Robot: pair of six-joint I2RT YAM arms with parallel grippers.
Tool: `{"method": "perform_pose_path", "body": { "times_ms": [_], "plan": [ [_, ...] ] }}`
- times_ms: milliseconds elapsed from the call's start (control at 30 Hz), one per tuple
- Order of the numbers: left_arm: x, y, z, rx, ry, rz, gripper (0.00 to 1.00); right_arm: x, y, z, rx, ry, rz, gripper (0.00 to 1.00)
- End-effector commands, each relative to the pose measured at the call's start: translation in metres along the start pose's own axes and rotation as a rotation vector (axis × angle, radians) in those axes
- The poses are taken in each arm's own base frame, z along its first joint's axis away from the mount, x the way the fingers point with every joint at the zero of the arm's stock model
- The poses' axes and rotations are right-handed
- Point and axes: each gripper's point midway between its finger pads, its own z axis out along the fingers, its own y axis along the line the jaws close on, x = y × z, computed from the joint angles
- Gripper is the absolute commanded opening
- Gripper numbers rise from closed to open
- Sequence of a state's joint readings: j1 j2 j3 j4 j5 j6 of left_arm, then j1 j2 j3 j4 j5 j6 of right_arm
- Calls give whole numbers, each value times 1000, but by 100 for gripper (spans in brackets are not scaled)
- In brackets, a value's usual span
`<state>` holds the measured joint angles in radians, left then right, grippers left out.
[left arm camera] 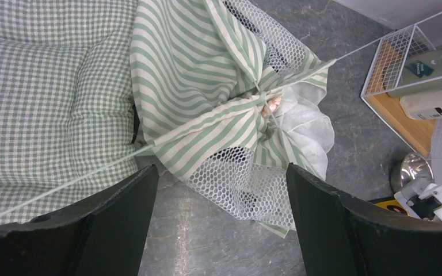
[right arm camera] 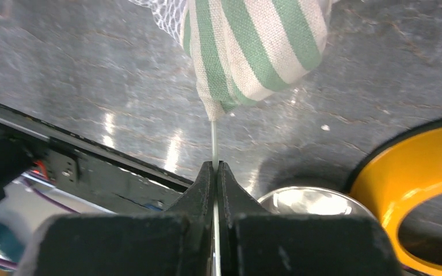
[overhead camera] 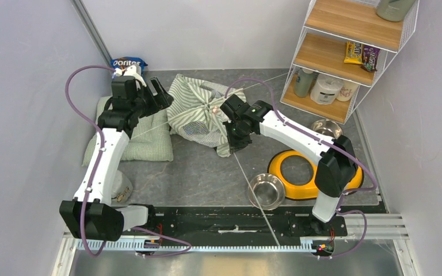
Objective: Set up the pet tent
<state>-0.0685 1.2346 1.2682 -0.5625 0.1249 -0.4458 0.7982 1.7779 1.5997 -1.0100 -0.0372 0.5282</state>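
The right gripper (right arm camera: 216, 169), clamped on the thin pole (right arm camera: 213, 141) at frame centre, should feed it straight into the pet tent (right arm camera: 253, 52) sleeve. The left gripper (left arm camera: 220, 172) hovers over the fabric, jaws apart

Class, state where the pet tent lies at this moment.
In the top view the pet tent lies crumpled mid-floor, right of the checked cushion and left of the wire shelf; the right gripper is shut on one thin pole.

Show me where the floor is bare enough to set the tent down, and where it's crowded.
Largest bare patch: the floor bordered by the cushion, the pet tent, the steel bowl and the black rail. A smaller strip lies behind the tent toward the shelf. Crowded: the right side, around the yellow bowl holder and second bowl.
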Motion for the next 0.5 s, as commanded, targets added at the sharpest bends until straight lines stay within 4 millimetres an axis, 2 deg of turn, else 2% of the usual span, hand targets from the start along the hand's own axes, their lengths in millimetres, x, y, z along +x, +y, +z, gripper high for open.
{"method": "perform_pose_path", "body": {
  "times_ms": [0, 200, 467],
  "plan": [
    [-3, 0, 6, 19, -17, 39, 88, -33, 34, 1, -128, -114, 142, 0],
    [0, 0, 11, 20, 1, 36, 88, -59, 48, 7, -174, -224, 284, 0],
    [-4, 0, 13, 11, 9, 34, 87, -76, 77, 5, -249, -282, 380, 0]
  ]
}}
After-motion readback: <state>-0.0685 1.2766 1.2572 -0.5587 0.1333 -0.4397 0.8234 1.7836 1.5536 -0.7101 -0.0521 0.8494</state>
